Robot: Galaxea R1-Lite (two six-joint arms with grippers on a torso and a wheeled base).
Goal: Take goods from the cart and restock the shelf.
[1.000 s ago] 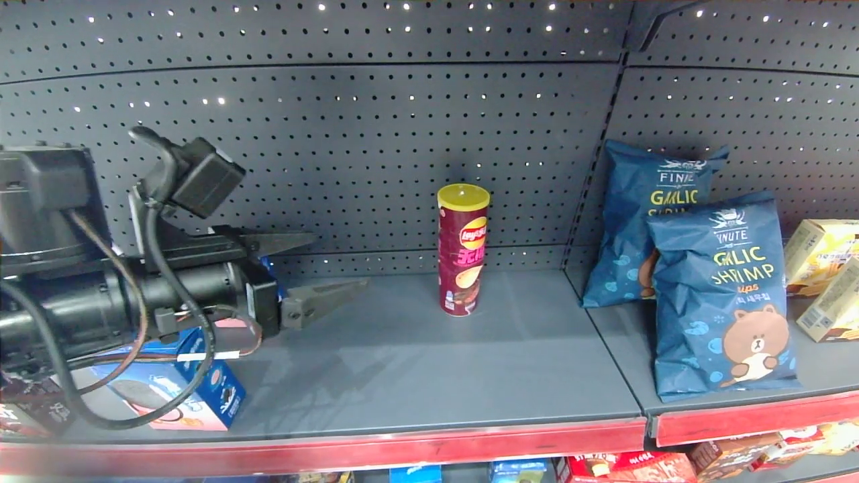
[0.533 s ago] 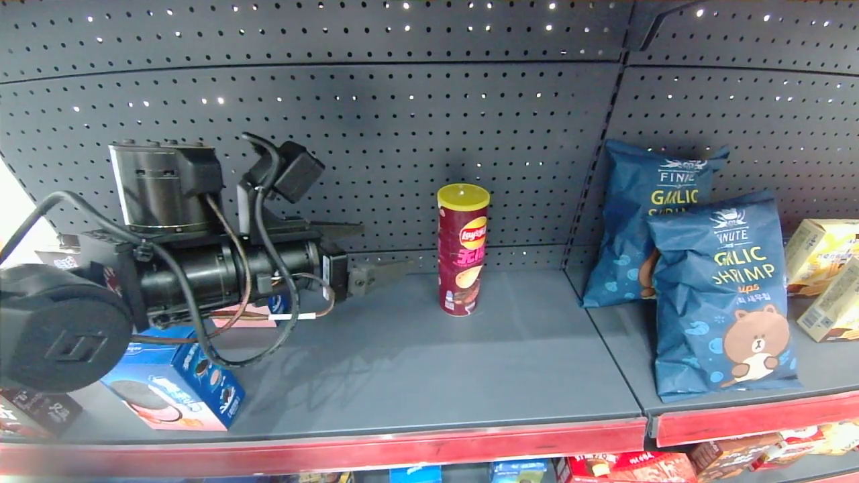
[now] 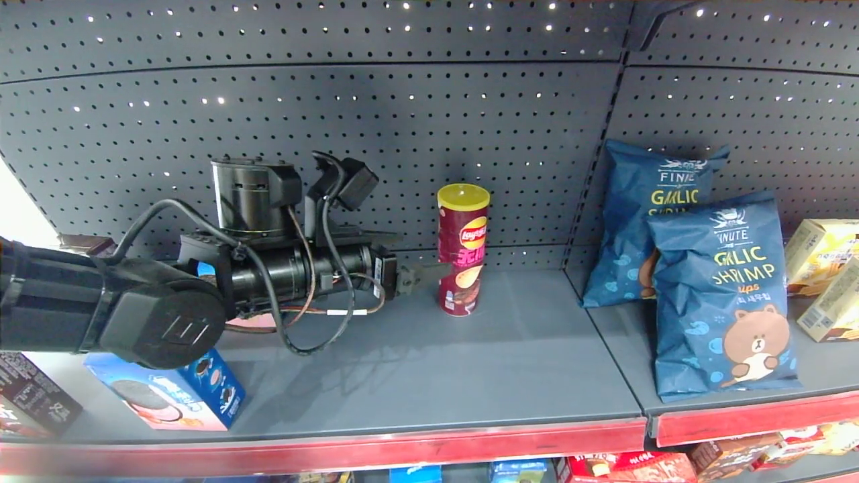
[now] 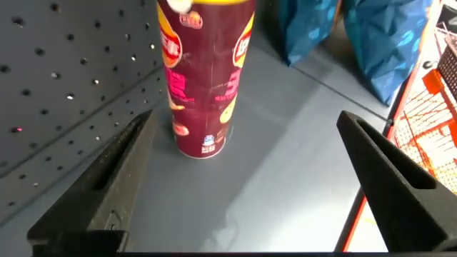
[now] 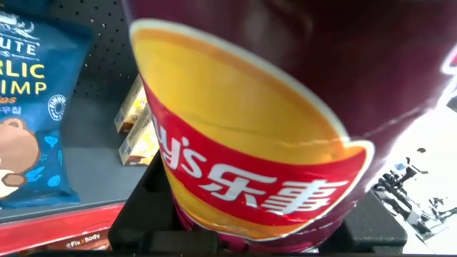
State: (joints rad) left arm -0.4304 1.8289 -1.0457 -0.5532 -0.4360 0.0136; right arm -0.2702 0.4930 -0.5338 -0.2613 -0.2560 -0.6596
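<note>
A maroon chip can (image 3: 463, 248) with a yellow lid stands upright at the back of the grey shelf (image 3: 429, 376). My left gripper (image 3: 426, 253) reaches in from the left and stands open just short of the can, its fingertips level with the can's lower half. In the left wrist view the can (image 4: 203, 78) stands ahead between the two spread dark fingers (image 4: 107, 193), not touched by them. The right wrist view shows a second maroon chip can (image 5: 250, 143) very close up, sitting in my right gripper, which is shut on it.
Two blue snack bags (image 3: 721, 295) lean at the right of the shelf, with yellow boxes (image 3: 825, 268) beyond them. A blue cookie box (image 3: 168, 396) lies front left. The pegboard wall (image 3: 402, 134) is close behind the can. Red wire mesh (image 4: 428, 128) lies beyond the shelf's edge.
My left arm has moved right along the shelf, bringing its open gripper from the left side up to the standing can. The can has not moved.
</note>
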